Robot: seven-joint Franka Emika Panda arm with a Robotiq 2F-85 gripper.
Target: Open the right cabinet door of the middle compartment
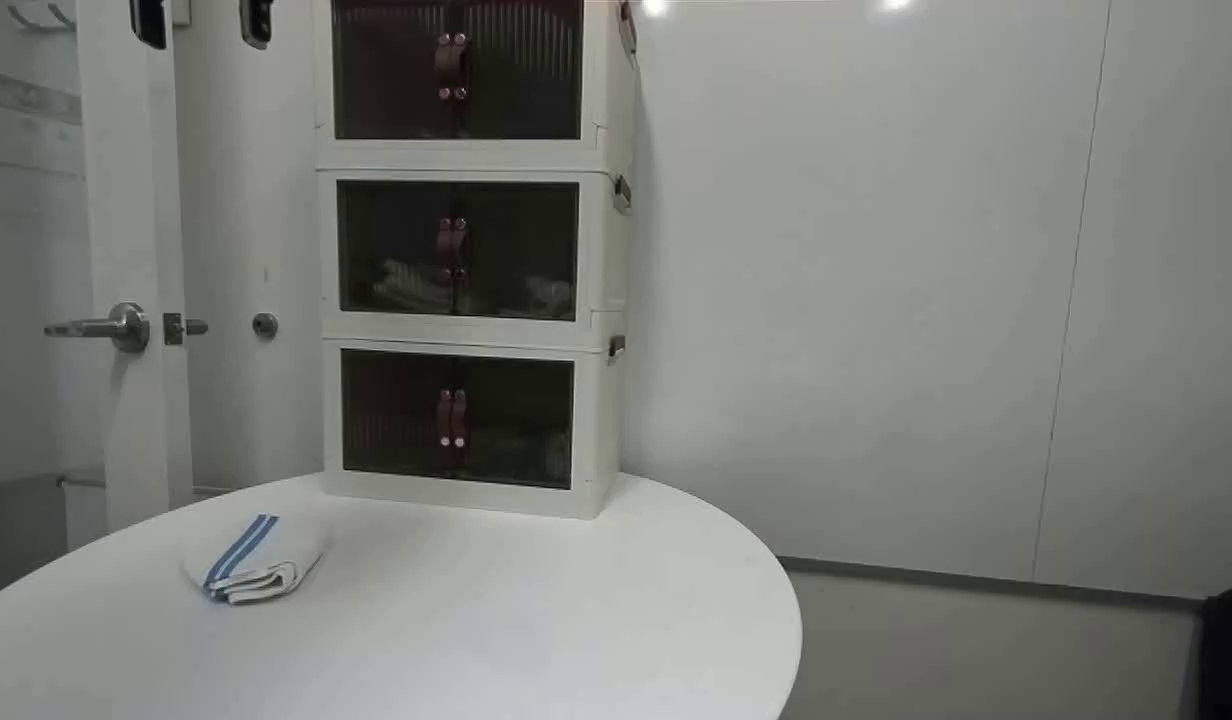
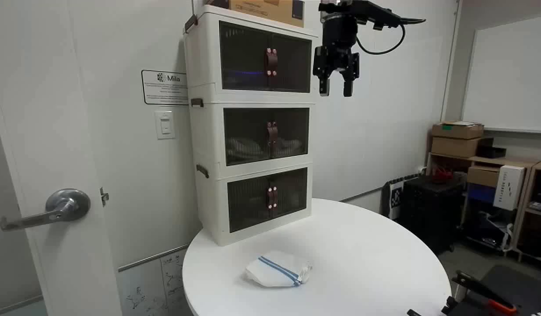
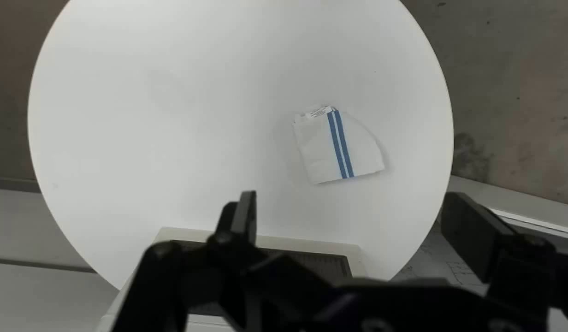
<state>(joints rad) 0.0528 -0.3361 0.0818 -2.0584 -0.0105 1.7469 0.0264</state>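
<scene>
The middle compartment [image 1: 592, 250] [image 2: 209, 140] is the white-framed centre tier of three in both exterior views. Its right cabinet door [image 1: 524, 245] [image 2: 293, 129] is a dark tinted panel, shut flush beside its left twin. A reddish-brown handle [image 1: 461, 248] [image 2: 274, 131] sits on its inner edge. My gripper [image 2: 336, 89] points down, open and empty, high up and apart from the cabinet. Only its fingertips [image 1: 203, 28] show at the top of an exterior view. In the wrist view the open jaws [image 3: 352, 203] hide much of the cabinet; the right door cannot be made out there.
The cabinet stands on a round white table [image 1: 536, 610] [image 2: 362, 250] [image 3: 150, 115]. A folded white cloth with blue stripes [image 1: 266, 560] [image 2: 277, 270] [image 3: 339, 145] lies on the table before it. A cardboard box [image 2: 266, 8] sits on top. A room door [image 1: 136, 240] [image 2: 42, 131] stands at the left.
</scene>
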